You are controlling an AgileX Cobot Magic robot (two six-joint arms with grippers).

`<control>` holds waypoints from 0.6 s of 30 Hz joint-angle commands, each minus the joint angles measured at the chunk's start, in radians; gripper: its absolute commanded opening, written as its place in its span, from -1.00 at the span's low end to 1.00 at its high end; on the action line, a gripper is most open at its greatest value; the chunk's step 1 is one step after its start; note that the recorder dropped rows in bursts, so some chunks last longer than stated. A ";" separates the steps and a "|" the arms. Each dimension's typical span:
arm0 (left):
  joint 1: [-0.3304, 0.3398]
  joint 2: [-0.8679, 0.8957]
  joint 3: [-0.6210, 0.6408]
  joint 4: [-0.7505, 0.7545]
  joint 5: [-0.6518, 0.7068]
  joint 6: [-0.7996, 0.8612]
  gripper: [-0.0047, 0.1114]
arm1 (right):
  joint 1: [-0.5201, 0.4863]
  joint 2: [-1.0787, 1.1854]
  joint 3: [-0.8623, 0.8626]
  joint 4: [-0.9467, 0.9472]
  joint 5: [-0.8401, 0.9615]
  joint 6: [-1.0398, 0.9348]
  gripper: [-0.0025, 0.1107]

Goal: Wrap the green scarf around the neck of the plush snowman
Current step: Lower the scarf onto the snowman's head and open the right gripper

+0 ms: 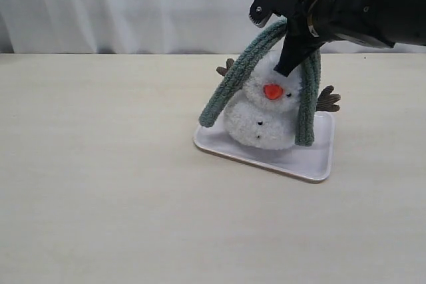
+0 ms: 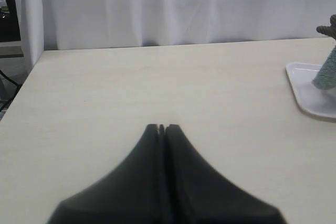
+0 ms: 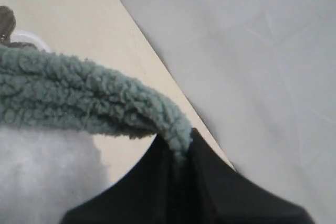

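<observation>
A fluffy white plush snowman (image 1: 263, 119) with an orange nose stands on a white tray (image 1: 313, 159). The green scarf (image 1: 229, 78) arches over its head, one end hanging down at the tray's left edge, the other down the snowman's right side. The neck is not wrapped by the scarf. My right gripper (image 1: 287, 66) is just above the head, shut on the top of the scarf (image 3: 94, 100). My left gripper (image 2: 161, 127) is shut and empty above bare table, well away from the tray (image 2: 310, 90).
Brown twig arms (image 1: 327, 99) stick out on both sides of the snowman. A white curtain (image 1: 133, 4) hangs behind the table's far edge. The light wooden tabletop (image 1: 100, 184) stretches to the left of and in front of the tray.
</observation>
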 commanded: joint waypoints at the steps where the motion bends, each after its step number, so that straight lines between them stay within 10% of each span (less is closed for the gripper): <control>1: 0.002 -0.002 0.004 0.001 -0.009 0.000 -0.92 | -0.004 -0.002 0.002 0.042 -0.030 0.020 -0.51; 9: 0.002 -0.002 0.004 0.001 -0.009 0.000 -0.92 | -0.004 -0.002 0.002 0.171 -0.021 0.020 0.13; 18: 0.002 -0.002 0.004 0.001 -0.009 0.000 -0.92 | -0.004 -0.002 -0.046 0.418 0.072 0.020 0.12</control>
